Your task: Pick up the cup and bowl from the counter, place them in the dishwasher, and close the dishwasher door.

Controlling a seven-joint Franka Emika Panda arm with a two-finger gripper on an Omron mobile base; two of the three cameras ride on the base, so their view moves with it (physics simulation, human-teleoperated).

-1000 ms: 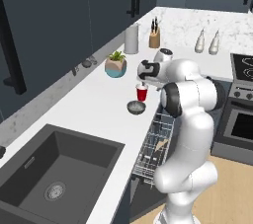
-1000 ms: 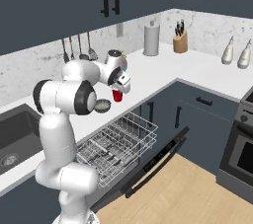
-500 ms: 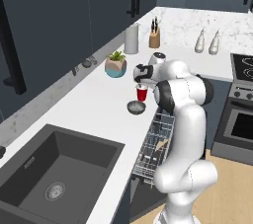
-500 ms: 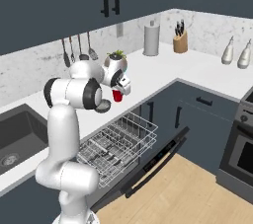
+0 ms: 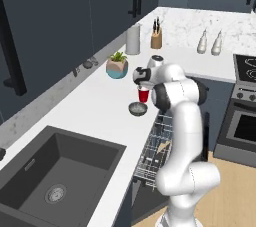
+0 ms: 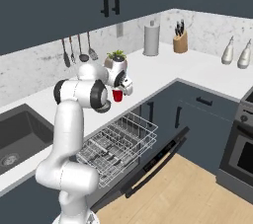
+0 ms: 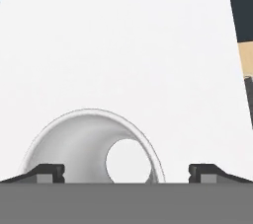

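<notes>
The red cup [image 5: 143, 95] stands on the white counter [image 5: 100, 106] near its front edge, also seen as the cup [image 6: 117, 95] from the right. My gripper [image 5: 143, 85] hangs just above it, pointing down, jaws open. In the hand view the cup's pale inside [image 7: 91, 144] lies below and between my fingertips [image 7: 47, 171], left of centre under the gripper [image 7: 127, 171]. The dark grey bowl [image 5: 137, 108] sits on the counter just in front of the cup. The dishwasher door [image 6: 148, 168] hangs open and the white wire rack [image 6: 116, 144] is pulled out, seen also as the rack [image 5: 157, 146].
A teal plant pot [image 5: 117, 68] stands behind the cup. A paper-towel roll [image 5: 133, 39] and knife block [image 5: 156, 38] are at the back corner. The dark sink [image 5: 55, 171] lies to the left and the oven [image 5: 245, 121] to the right.
The hand has shifted slightly left and down over the cup, and the arm's elbow has swung with it. Cup, bowl and rack have not moved.
</notes>
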